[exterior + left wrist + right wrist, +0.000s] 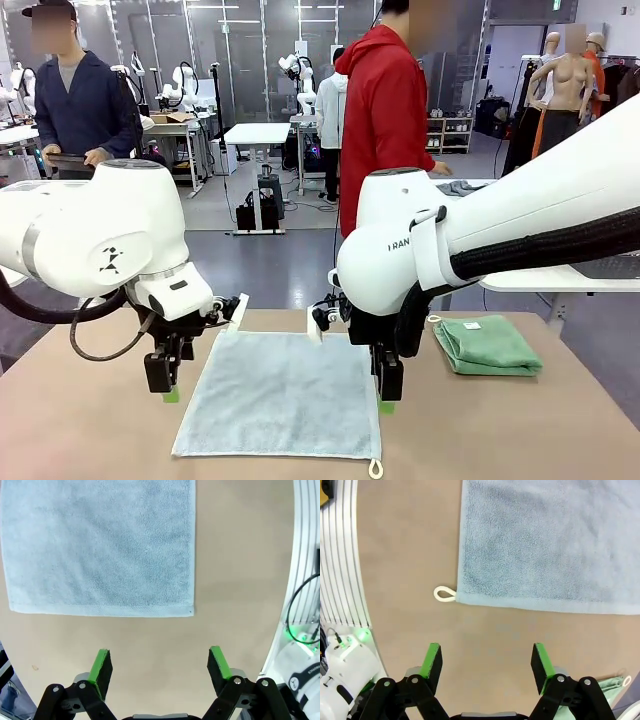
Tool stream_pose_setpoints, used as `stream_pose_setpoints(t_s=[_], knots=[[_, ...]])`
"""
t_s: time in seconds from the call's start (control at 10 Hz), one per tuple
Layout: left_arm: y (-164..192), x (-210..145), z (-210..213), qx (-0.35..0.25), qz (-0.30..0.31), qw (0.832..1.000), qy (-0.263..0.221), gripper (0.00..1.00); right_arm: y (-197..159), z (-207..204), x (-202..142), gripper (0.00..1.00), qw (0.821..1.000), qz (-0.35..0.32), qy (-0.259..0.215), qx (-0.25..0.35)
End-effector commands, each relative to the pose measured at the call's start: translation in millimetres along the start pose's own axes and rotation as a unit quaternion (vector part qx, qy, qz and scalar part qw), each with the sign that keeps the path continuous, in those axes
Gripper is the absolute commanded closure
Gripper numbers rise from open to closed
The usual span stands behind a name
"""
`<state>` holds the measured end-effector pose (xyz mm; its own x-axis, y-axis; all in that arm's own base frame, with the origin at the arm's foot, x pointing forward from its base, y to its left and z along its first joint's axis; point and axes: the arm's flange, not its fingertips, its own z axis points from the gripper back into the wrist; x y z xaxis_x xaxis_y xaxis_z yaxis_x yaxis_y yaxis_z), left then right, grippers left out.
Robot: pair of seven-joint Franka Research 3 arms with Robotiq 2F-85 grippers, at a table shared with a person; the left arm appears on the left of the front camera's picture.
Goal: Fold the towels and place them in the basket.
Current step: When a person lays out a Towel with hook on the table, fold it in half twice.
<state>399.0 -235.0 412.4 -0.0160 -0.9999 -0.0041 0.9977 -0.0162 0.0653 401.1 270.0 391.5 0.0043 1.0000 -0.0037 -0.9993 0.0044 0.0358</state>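
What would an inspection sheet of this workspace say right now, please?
Surface: tan table, bare apart from the towels.
Job's things: blue-grey towel spread flat between the arms, its white hanging loop at a near corner; green towel folded, lying to the right of it, apart from it.
Clutter: nothing seen.
Grippers: left tool open and empty, over bare table beside the towel's edge; right tool the same at the opposite edge.
Cables: black cable loops under the left arm; black hose runs along the right arm.
Surroundings: person in a red jacket beyond the far side; white tables farther back.
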Motion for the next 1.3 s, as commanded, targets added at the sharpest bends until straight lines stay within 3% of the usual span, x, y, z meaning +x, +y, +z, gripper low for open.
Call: stream_pose_setpoints(t_s=[0.0, 0.3, 0.7, 1.2], knots=[[1, 1, 0, 0.0, 0.0, 1.0, 0.0, 0.04, 2, 2, -1, 0.11, 1.0, 0.006, -0.006, 0.008], [0, 0, 0, 0.0, 0.0, 1.0, 0.0, 0.04, 1, 0, 0, 0.11, 1.0, 0.001, 0.001, 0.001], [-37, 2, -23, -0.001, -0.01, 1.0, -0.028, 0.04, 37, -18, 8, 0.11, 1.0, -0.017, -0.012, 0.0], [-47, -15, -54, -0.009, -0.034, 0.999, -0.02, 0.04, 58, -52, 14, 0.11, 1.0, -0.024, -0.004, -0.003]])
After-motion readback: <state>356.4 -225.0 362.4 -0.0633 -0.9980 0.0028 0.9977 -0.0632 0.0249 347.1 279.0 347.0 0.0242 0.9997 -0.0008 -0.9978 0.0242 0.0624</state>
